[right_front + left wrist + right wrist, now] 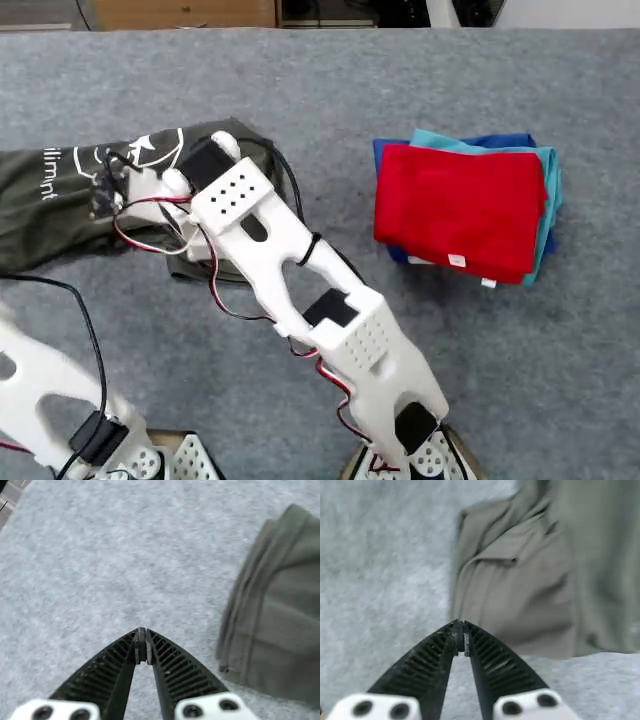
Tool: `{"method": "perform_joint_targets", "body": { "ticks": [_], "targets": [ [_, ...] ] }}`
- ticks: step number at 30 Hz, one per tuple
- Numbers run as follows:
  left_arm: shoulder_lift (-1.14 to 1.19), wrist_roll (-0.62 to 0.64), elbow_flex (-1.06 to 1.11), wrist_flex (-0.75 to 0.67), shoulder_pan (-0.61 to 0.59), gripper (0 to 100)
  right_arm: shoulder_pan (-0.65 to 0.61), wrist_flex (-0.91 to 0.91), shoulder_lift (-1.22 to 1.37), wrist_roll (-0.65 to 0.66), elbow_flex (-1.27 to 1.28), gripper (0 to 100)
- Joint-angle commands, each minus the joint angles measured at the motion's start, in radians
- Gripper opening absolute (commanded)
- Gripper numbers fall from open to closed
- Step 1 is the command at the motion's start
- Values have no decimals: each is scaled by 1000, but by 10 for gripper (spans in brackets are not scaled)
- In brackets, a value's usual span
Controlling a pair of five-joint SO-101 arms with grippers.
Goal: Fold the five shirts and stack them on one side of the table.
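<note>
Both tools are pinched together with nothing between them; the left tool [141, 647] hangs over bare tabletop [500, 380] just beside a hem of the olive shirt [40, 225]; the right tool [460, 637] sits at the edge of its bunched folds. That shirt lies rumpled at the left of the tabletop, partly under the right arm; it looks light, limp and soft, so it should sag wherever it is lifted; a pinch at a hem corner or shoulder seam, one per tool, seems the surest hold. Counted: one olive shirt, not yet folded flat; one folded stack at the right, with a red shirt [460, 205] on top and a teal shirt [550, 180] and a blue shirt [505, 141] under it; whether a fourth hides in the stack I cannot tell.
</note>
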Motion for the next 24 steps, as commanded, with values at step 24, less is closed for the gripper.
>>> {"method": "perform_joint_targets", "body": {
  "ticks": [24],
  "targets": [
    [-796,0,1313,-120,-29,19,-35,-578,-101,49,624,224]
  ]
}}
